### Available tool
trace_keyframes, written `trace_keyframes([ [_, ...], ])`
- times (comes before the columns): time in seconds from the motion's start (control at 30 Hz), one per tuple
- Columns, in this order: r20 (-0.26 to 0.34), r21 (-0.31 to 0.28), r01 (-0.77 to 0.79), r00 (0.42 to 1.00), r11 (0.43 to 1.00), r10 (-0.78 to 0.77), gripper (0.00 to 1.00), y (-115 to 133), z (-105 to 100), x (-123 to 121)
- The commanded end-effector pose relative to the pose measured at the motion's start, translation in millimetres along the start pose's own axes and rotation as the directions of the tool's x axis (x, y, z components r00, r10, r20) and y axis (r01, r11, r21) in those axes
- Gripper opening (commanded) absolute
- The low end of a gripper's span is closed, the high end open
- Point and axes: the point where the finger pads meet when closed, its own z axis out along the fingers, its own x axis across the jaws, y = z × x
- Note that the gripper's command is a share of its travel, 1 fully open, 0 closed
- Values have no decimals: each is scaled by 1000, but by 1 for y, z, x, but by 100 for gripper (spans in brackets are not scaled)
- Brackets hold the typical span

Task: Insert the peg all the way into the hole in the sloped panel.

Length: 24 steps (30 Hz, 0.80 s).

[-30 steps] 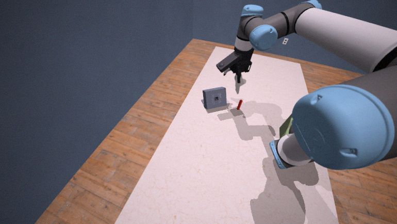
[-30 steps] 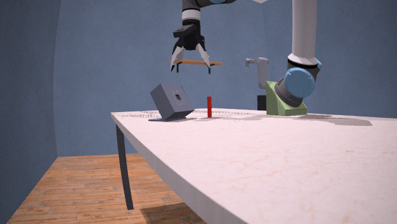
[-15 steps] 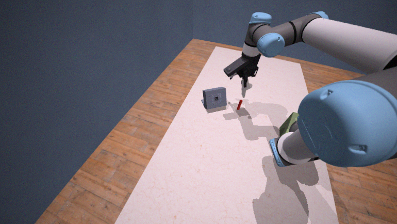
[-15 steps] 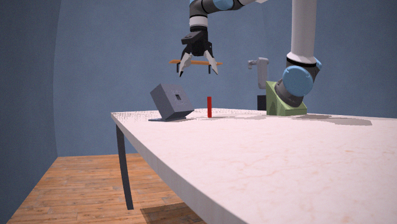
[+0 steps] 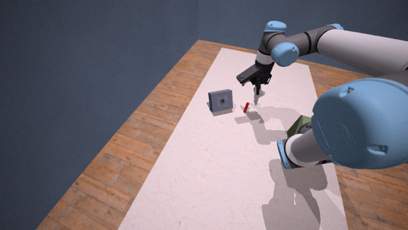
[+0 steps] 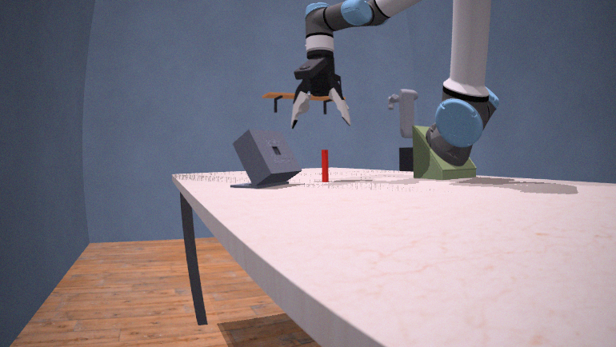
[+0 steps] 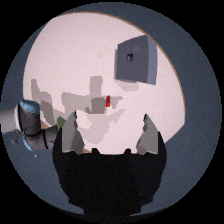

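A small red peg (image 5: pixel 246 107) stands upright on the white table top; it also shows in the exterior view (image 6: pixel 324 165) and the wrist view (image 7: pixel 108 102). Left of it sits the grey sloped panel (image 5: pixel 220 100) with a small square hole (image 6: pixel 276 150) in its tilted face; the wrist view shows the panel (image 7: pixel 136 61) too. My gripper (image 6: pixel 321 116) hangs open and empty above the peg, well clear of it, fingers pointing down. It also shows in the top view (image 5: pixel 257 90) and the wrist view (image 7: pixel 110 131).
The arm's green wedge base (image 6: pixel 438 156) stands on the table to the right of the peg, with a grey fixture (image 6: pixel 405 111) behind it. A small orange shelf (image 6: pixel 280 96) hangs on the far wall. The table edge (image 6: pixel 202 215) drops to a wooden floor.
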Motion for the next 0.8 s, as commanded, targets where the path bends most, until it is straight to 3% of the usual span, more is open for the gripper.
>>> trace_keyframes([
  [0.0,1,2,-11,1000,1000,11,100,11,8,-7],
  [0.77,1,2,-11,1000,1000,11,100,11,37,-7],
])
